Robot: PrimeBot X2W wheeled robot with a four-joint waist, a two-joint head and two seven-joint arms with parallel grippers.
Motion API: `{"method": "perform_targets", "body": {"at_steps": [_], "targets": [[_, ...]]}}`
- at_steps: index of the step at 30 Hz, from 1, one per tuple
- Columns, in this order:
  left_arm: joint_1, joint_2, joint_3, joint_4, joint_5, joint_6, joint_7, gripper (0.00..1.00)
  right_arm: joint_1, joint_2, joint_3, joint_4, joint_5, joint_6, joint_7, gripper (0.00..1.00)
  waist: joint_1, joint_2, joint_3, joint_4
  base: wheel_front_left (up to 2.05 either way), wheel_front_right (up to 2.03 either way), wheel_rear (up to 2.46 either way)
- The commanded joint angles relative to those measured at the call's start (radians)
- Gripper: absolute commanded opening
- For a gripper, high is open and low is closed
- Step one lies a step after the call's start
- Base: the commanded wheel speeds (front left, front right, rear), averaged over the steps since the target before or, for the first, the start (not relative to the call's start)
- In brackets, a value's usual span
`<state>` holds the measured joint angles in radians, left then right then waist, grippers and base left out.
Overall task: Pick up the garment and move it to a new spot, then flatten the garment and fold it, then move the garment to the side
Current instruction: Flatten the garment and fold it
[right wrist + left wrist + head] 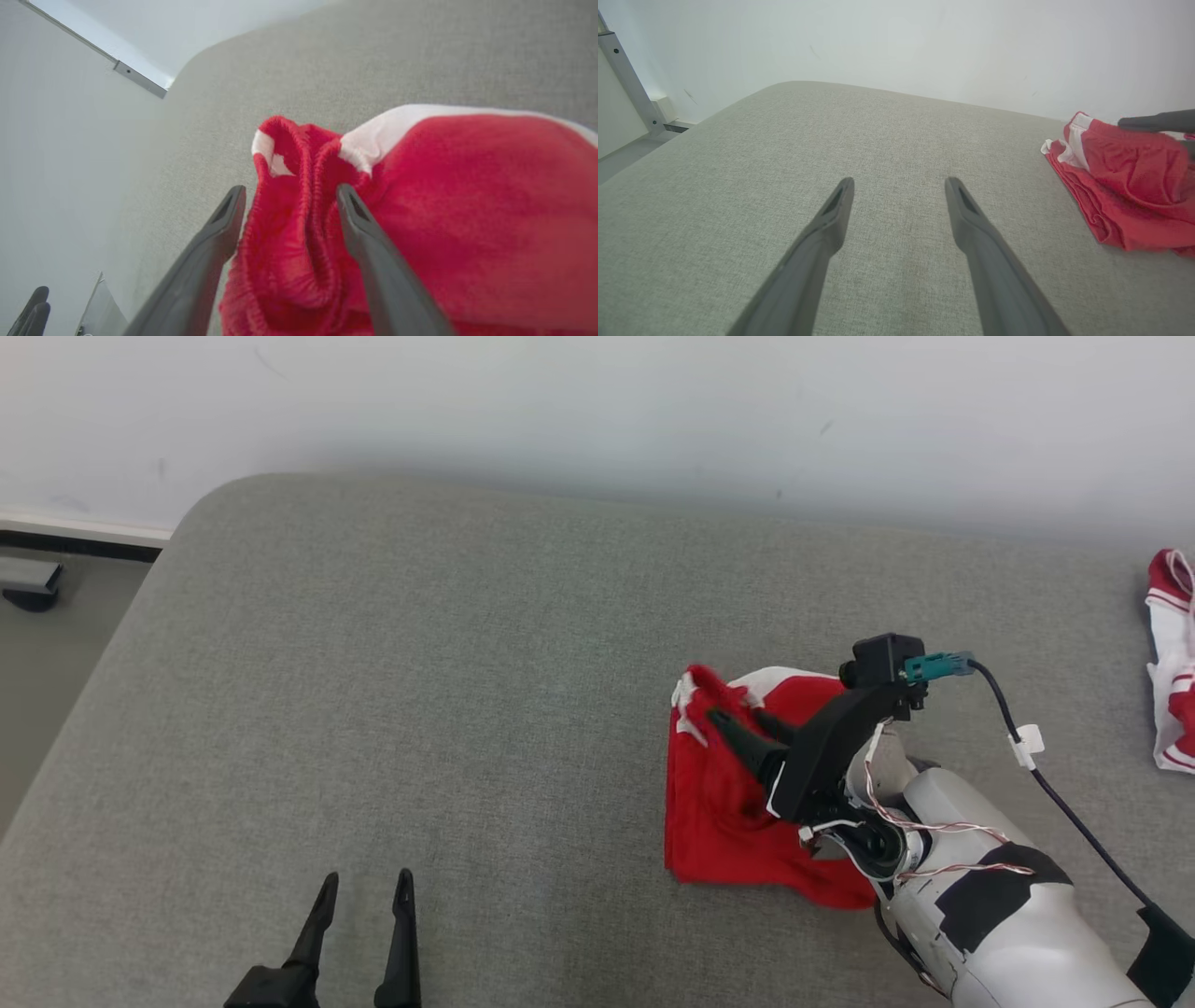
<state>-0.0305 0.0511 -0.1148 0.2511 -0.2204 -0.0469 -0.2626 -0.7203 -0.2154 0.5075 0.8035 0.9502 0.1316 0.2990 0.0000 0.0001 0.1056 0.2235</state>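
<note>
This looks like a plain test room. The wall [597,401] is bare and white. A big grey cloth-covered pad [420,663] with a round corner sits against it, and a red garment [719,821] lies on top. The floor [56,644] is grey. A metal post [626,79] stands nearby. The robot's arm [990,915] has loose wires and black tape.

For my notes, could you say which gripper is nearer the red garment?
Right. The right gripper is over the red garment, fingers astride a fold; the left gripper is apart, to its left.

Grey fabric surface [373,663], wht wall [597,401] bhd.
</note>
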Motion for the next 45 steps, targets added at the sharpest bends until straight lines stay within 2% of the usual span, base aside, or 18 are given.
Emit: {"method": "perform_targets", "body": {"at_steps": [1, 8, 18, 24, 29, 33, 39, 45], "targets": [[0.004, -0.001, 0.007, 0.002, 0.005, 0.002, -0.003, 1.0, 0.011, -0.008, 0.003, -0.017, 0.009, -0.003, -0.014, 1.0, 0.0, -0.0001, -0.006, -0.01, 0.0, 0.0, 0.0], [0.018, -0.001, 0.039, -0.006, 0.028, -0.006, -0.003, 1.0, 0.064, -0.075, -0.01, -0.151, 0.015, -0.003, -0.17, 1.0, 0.0, -0.0001, -0.02, -0.066, 0.0, 0.0, 0.0], [0.027, -0.001, 0.084, -0.03, 0.059, -0.01, -0.003, 1.0, 0.16, -0.164, 0.004, -0.262, -0.118, -0.003, -0.491, 1.0, 0.0, -0.0001, -0.029, -0.147, 0.0, 0.0, 0.0], [0.028, -0.002, 0.104, -0.049, 0.069, 0.007, -0.003, 1.0, 0.245, -0.173, -0.075, -0.297, -0.208, -0.003, -0.562, 1.0, 0.0, -0.0001, -0.031, -0.175, 0.0, 0.0, 0.0], [0.032, -0.001, 0.114, -0.06, 0.082, 0.01, -0.003, 1.0, 0.374, -0.122, -0.272, -0.407, -0.322, -0.003, -0.564, 1.0, 0.0, -0.0001, -0.042, -0.185, 0.0, 0.0, 0.0], [0.04, -0.001, 0.121, -0.068, 0.092, 0.014, -0.003, 1.0, 0.489, -0.056, -0.4, -0.501, -0.431, -0.003, -0.564, 1.0, 0.0, -0.0001, -0.053, -0.187, 0.0, 0.0, 0.0], [0.056, -0.001, 0.125, -0.077, 0.101, 0.016, -0.003, 1.0, 0.626, 0.052, -0.499, -0.595, -0.546, -0.003, -0.564, 1.0, 0.0, -0.0001, -0.07, -0.19, 0.0, 0.0, 0.0], [0.07, -0.001, 0.117, -0.076, 0.111, 0.015, -0.003, 1.0, 0.701, 0.108, -0.523, -0.645, -0.611, -0.003, -0.564, 1.0, 0.0, -0.0001, -0.079, -0.189, 0.0, 0.0, 0.0]]}}
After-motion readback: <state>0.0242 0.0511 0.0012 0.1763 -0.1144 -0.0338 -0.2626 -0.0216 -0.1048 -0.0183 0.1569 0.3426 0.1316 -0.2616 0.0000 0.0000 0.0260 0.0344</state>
